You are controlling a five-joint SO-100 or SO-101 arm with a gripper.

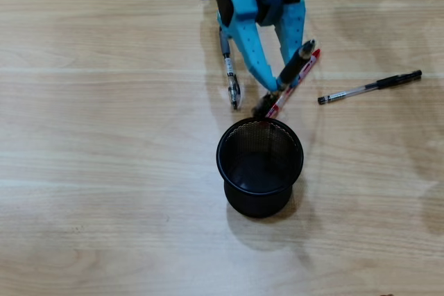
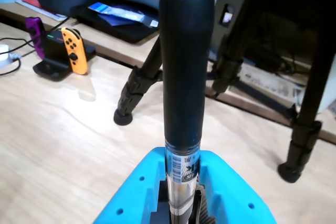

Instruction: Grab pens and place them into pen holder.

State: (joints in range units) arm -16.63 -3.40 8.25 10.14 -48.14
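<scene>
The blue gripper (image 2: 184,203) is clenched on a black-and-clear pen (image 2: 186,77): in the wrist view the barrel sits pinched between the two blue fingers and its black grip section rises straight up the middle of the picture, filling the near field. In the overhead view the same held pen (image 1: 295,66) slants down from the fingers toward the rim of the pen holder (image 1: 229,171), its lower tip just above or at the far edge of the cup; whether it touches the rim cannot be told.

The step in hand looks like the carry-and-drop of this pen, with the tip not yet inside the mesh. The next move, as I judge it, calls for bringing the pen's lower end over the open mouth, tilting it nearer upright, and only then letting go, since a release now could send it bouncing off the rim onto the table (image 1: 104,171).

The holder stands upright and seems empty, so the task is early. Just beyond it, a red pen (image 1: 300,77) lies on the table under or beside the held pen, touching or nearly so. Another black-and-clear pen (image 1: 229,74) lies beside the arm on the left of the overhead view, and a fourth pen (image 1: 371,88) lies well apart to the right. Farthest off in the wrist view stand black tripod legs (image 2: 139,82) and a game controller dock (image 2: 63,53).
</scene>
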